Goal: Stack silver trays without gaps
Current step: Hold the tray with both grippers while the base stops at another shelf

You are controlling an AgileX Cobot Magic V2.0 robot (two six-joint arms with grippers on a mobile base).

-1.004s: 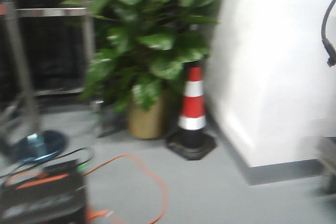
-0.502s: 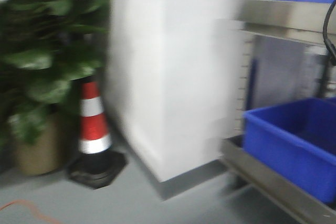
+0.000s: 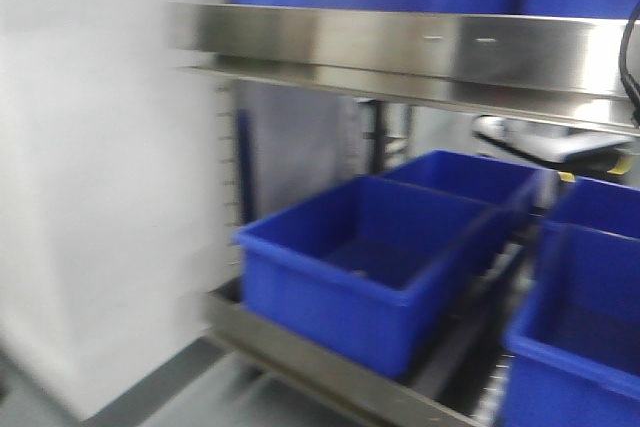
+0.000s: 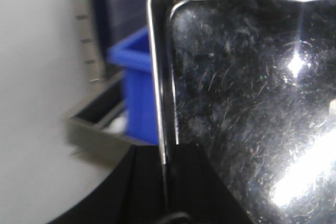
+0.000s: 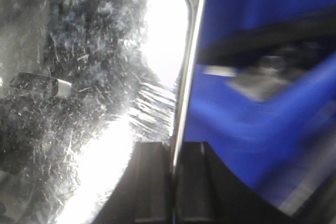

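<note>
A scratched silver tray (image 4: 247,93) fills the left wrist view. My left gripper (image 4: 167,166) is shut on its left rim, one black finger on each side of the thin edge. The same tray (image 5: 89,103) fills the right wrist view, where my right gripper (image 5: 173,171) is shut on its right rim. The tray is held between the two arms. Neither the tray nor the grippers show in the front view. No other silver tray is in view.
A steel shelf rack stands ahead with a shiny beam (image 3: 400,42) across the top. Deep blue bins (image 3: 370,257) sit on its lower shelf, another at the right (image 3: 580,347). A white wall (image 3: 100,167) is at the left. A blue bin (image 5: 252,103) lies right of the tray.
The front view has swung right: the plant and traffic cone have left the frame, the white wall slid to the left, and the shelf rack with blue bins now fills the view.
</note>
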